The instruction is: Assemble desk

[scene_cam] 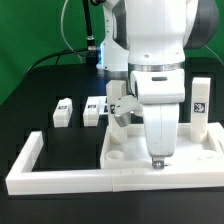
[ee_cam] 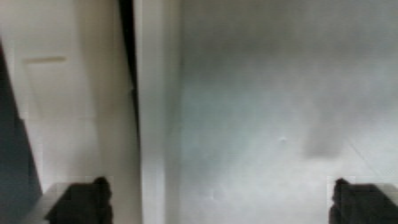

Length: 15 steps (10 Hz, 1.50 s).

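Your fingers [ee_cam: 79, 203] are spread, empty, over the white plastic tray-like desk top [scene_cam: 115, 145]. Lift straight up; don't drag it.

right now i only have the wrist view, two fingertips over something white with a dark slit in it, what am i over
Observer: The gripper hangs over the desk top, near the edge that runs along the white border frame on the camera's side.
Operator: ok, any loose parts close by
Observer: Two desk legs lie side by side, farther from the camera than the desk top and toward the exterior view's left.
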### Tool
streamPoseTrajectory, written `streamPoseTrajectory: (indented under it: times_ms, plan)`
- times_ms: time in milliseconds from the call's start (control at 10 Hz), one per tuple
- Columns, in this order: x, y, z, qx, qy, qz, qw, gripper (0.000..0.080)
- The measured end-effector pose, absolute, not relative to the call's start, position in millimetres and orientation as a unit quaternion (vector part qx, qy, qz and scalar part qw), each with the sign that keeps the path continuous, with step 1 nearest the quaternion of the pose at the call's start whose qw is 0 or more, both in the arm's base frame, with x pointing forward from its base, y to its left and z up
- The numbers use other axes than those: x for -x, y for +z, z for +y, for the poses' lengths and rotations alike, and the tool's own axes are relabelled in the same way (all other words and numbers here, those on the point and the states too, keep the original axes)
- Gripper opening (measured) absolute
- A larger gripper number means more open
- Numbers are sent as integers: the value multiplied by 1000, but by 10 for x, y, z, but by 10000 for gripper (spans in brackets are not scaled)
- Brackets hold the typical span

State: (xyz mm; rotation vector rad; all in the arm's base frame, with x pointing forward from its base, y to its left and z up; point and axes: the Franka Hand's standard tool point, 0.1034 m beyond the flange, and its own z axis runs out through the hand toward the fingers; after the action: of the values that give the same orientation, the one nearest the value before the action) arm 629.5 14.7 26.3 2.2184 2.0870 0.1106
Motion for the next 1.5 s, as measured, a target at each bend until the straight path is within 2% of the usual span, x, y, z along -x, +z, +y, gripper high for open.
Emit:
streamPoseTrajectory:
  times_ms: [700, 800, 900, 1000, 1100, 1200, 1500]
  plan:
    - [-6287, 283, 139, -729, 30, 682, 43, 649]
    - [-6325, 530, 83, -735, 12, 677, 34, 649]
    - [-6343, 892, 15, -743, 7, 668, 36, 649]
    - [-6353, 1103, -52, -754, 10, 655, 42, 649]
    - [-6330, 1161, -103, -756, 15, 652, 48, 649]
    - [-6304, 1098, -116, -762, 16, 645, 47, 649]
    - [-6297, 1085, -106, -829, 20, 558, 44, 649]
